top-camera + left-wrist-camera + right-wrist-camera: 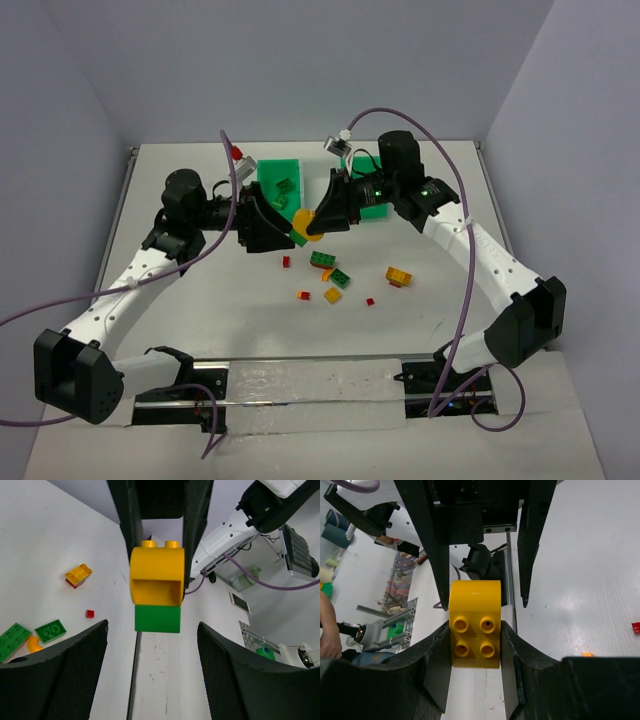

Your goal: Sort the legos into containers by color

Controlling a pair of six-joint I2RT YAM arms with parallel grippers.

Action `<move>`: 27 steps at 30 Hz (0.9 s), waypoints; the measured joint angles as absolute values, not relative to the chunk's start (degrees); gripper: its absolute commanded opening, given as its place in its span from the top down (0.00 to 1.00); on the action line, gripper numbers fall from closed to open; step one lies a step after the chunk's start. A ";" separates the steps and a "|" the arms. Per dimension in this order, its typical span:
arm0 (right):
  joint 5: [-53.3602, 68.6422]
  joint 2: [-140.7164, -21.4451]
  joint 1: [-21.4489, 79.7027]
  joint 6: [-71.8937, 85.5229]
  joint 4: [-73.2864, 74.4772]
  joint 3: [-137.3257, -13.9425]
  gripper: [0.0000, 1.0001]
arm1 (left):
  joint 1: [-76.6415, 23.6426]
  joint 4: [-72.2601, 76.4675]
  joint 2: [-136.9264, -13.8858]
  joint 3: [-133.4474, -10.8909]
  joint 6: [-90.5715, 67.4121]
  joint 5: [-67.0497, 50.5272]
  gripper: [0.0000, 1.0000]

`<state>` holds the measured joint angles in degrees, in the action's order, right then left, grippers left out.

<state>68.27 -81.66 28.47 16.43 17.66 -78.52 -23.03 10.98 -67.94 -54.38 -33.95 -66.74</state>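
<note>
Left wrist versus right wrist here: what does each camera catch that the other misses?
Only the left wrist: a green brick stuck to the yellow half-disc, plus loose green bricks on the table. Only the right wrist: the half-disc's four-stud face, with the right gripper shut on its sides. Both: the half-disc held between the two arms, with the left gripper open around it.
</note>
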 measured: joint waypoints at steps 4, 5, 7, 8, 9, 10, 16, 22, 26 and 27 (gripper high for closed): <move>68.84 -82.43 28.51 16.97 17.25 -78.43 1.00 | -23.14 14.03 -67.96 -54.02 -36.03 -68.24 0.25; 68.91 -82.63 28.51 17.09 17.14 -78.38 1.00 | -23.17 14.34 -68.00 -54.02 -36.26 -68.39 0.28; 68.99 -82.97 28.52 17.41 17.08 -78.29 1.00 | -23.28 14.51 -68.17 -54.02 -36.37 -68.49 0.34; 69.03 -83.07 28.61 17.54 17.07 -78.28 1.00 | -23.35 14.43 -68.35 -54.03 -36.24 -68.49 0.37; 69.04 -83.12 28.70 17.69 17.07 -78.28 1.00 | -23.46 14.35 -68.63 -54.04 -36.09 -68.46 0.42; 69.04 -83.13 28.73 17.80 17.06 -78.28 1.00 | -23.58 14.29 -68.96 -54.04 -35.87 -68.43 0.47; 68.40 -83.20 28.73 17.93 16.88 -78.28 1.00 | -24.27 12.66 -70.98 -54.48 -35.05 -68.31 0.82; 67.76 -83.26 28.71 16.72 17.40 -78.26 1.00 | -24.27 11.00 -71.65 -55.22 -34.65 -68.55 1.00; 67.09 -83.26 28.22 15.63 17.73 -78.26 1.00 | -24.27 10.95 -71.68 -54.92 -33.92 -68.17 1.00; 67.00 -83.28 27.98 15.35 17.84 -78.27 1.00 | -24.28 10.94 -71.64 -54.69 -33.48 -67.86 1.00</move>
